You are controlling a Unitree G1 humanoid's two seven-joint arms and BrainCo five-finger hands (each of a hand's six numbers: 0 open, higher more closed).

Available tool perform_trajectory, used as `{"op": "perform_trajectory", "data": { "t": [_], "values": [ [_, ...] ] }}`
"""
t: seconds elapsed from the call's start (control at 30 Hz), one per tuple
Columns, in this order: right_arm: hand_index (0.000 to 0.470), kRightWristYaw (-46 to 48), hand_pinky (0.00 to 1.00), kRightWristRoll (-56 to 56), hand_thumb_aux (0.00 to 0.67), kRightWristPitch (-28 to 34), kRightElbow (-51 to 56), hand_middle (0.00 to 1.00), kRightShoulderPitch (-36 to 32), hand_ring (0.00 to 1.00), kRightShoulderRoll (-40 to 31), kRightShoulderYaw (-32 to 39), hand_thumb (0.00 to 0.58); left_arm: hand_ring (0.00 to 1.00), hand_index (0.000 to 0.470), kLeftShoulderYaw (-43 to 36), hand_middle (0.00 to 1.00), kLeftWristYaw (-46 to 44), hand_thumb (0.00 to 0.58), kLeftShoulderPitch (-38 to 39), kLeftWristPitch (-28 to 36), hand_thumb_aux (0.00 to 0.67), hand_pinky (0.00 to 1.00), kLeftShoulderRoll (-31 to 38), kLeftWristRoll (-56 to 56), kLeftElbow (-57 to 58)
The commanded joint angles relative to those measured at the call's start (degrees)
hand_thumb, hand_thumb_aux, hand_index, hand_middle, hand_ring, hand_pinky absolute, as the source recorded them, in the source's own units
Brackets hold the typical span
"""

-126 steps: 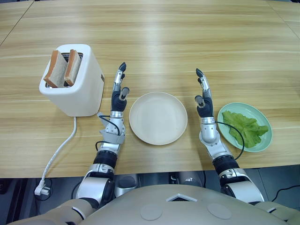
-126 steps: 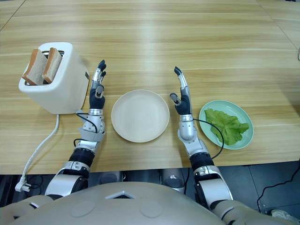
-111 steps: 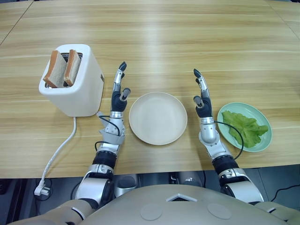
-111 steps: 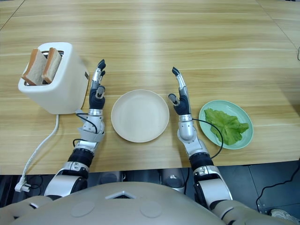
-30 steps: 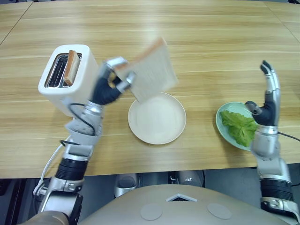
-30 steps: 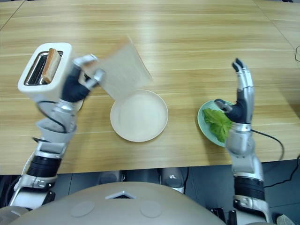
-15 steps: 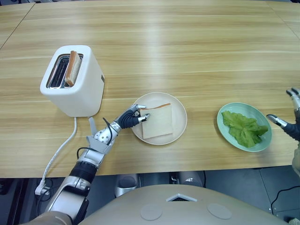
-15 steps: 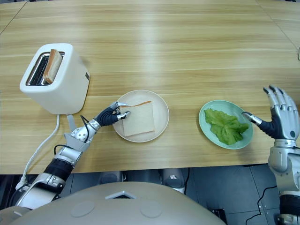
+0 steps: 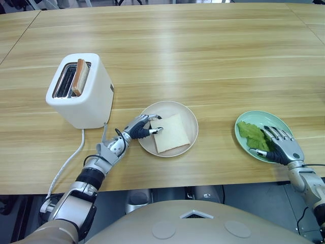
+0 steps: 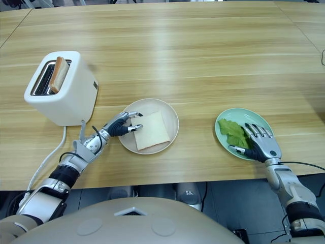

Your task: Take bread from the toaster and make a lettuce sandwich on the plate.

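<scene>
A white toaster (image 9: pixel 84 101) stands at the left with one bread slice (image 9: pixel 77 77) upright in its slot. A second bread slice (image 9: pixel 172 133) lies flat on the beige plate (image 9: pixel 185 113) in the middle. My left hand (image 9: pixel 138 128) rests at the plate's left rim, fingers loosely parted, one fingertip touching the slice's left edge. At the right, lettuce (image 9: pixel 251 134) lies on a green plate (image 9: pixel 264 116). My right hand (image 9: pixel 281 146) lies palm down over the lettuce's near right part, fingers stretched out.
The toaster's white cord (image 9: pixel 67 161) runs from its base down to the table's front edge at the left. Bare wooden table (image 9: pixel 203 56) stretches behind both plates.
My right hand has come down from the right edge onto the lettuce plate. The left hand has stayed at the slice on the beige plate. The view has shifted slightly.
</scene>
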Motion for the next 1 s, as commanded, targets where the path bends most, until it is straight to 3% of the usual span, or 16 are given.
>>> {"op": "perform_trajectory", "data": {
  "t": [0.03, 0.2, 0.5, 0.73, 0.87, 1.0],
  "values": [
    [0.46, -2.25, 0.0, 0.02, 0.67, 1.93, -0.44, 0.0, 0.99, 0.0, -1.4, 1.4, 0.58, 0.0, 0.0, 3.05, 0.0, 4.75, 0.0, 1.02, 2.7, 0.0, 0.0, 2.4, 3.16, -5.1],
    [0.46, -6.44, 0.0, -0.15, 0.67, 3.45, -3.77, 0.0, 1.6, 0.0, -2.33, 1.61, 0.58, 0.0, 0.0, 6.64, 0.0, 8.49, 0.0, 2.72, 4.68, 0.0, 0.0, 3.6, 3.65, -11.63],
    [0.46, -11.26, 0.0, -0.27, 0.67, 4.38, -8.64, 0.0, 1.98, 0.0, -3.11, 1.66, 0.58, 0.0, 0.0, 7.64, 0.0, 11.08, 0.0, 4.54, 5.07, 0.0, 0.0, 2.74, 4.01, -13.43],
    [0.46, -8.92, 0.0, 0.45, 0.67, 4.45, -30.61, 0.0, 4.77, 0.0, -1.66, -0.58, 0.58, 0.0, 0.0, 12.09, 0.0, 14.86, 0.0, 7.24, 2.44, 0.0, 0.0, 2.18, 1.21, -19.91],
    [0.46, -2.4, 0.0, 0.06, 0.67, 1.71, -40.19, 0.0, -0.41, 0.0, 3.22, 4.85, 0.58, 0.0, 0.0, 15.62, 0.0, 17.37, 0.0, 10.16, 1.91, 0.0, 0.0, 1.39, 2.14, -27.59],
    [0.46, 2.68, 0.0, -2.51, 0.67, -2.62, -38.59, 0.0, -9.54, 0.0, 10.78, 14.5, 0.58, 0.0, 0.0, 18.66, 0.0, 20.08, 0.0, 12.81, 2.65, 0.0, 0.0, 0.72, 5.89, -35.39]
  ]
}}
